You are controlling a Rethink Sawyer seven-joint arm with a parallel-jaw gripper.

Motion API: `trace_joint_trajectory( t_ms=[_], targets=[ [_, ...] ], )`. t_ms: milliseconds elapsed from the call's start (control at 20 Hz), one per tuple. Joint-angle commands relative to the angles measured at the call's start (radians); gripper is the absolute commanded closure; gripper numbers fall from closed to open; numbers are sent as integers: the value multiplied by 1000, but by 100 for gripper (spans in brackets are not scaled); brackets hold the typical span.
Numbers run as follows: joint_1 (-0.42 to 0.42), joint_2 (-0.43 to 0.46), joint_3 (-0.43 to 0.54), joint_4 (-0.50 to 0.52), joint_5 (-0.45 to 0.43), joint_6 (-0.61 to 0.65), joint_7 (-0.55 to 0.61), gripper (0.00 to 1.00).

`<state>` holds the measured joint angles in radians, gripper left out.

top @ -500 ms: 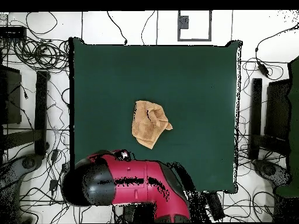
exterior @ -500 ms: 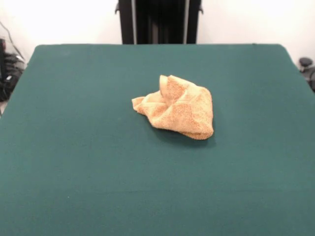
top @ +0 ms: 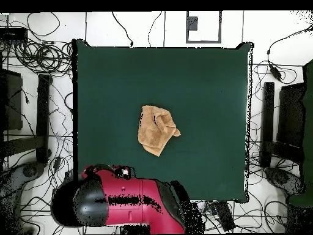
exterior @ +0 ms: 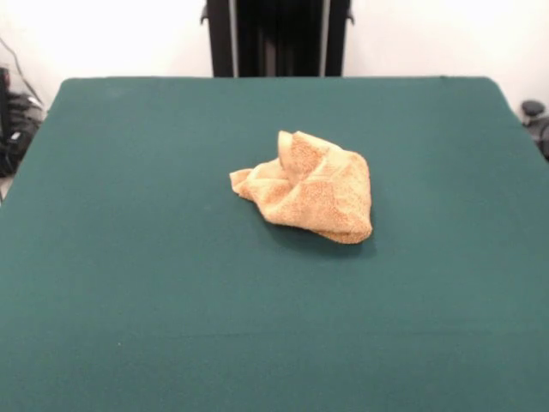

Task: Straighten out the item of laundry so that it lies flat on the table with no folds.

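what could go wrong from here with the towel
The towel sits crumpled in a raised heap with overlapping folds, so a grasp may catch several layers and drag the bundle instead of opening it. A corner and edges show clearly, but a pull might only reshape the creases. The arm is drawn back, gripper unseen.

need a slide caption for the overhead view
Crumpled orange towel near the middle of the green table, red robot arm drawn back at the edge.

hand: hidden under arm (top: 116,199) | towel (exterior: 309,186): tag, band lost in folds; table (exterior: 129,300) front cut off
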<state>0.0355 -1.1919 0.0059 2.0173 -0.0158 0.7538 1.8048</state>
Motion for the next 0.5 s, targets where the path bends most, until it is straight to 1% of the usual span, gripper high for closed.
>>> trace_joint_trajectory(
  t_ms=[50,100,150,300,350,400,450,500],
  targets=[
    [56,84,-32,-3,49,25,347,0],
    [68,72,-35,-6,29,41,349,0],
    [53,83,-31,-6,25,33,332,0],
    [-10,75,-12,17,13,30,238,0],
    [-19,68,-9,30,13,24,226,0],
    [-79,85,-12,8,-8,30,165,0],
    [-93,81,-8,18,-7,26,150,0],
    [-159,122,6,-22,-19,24,91,0]
  ],
)
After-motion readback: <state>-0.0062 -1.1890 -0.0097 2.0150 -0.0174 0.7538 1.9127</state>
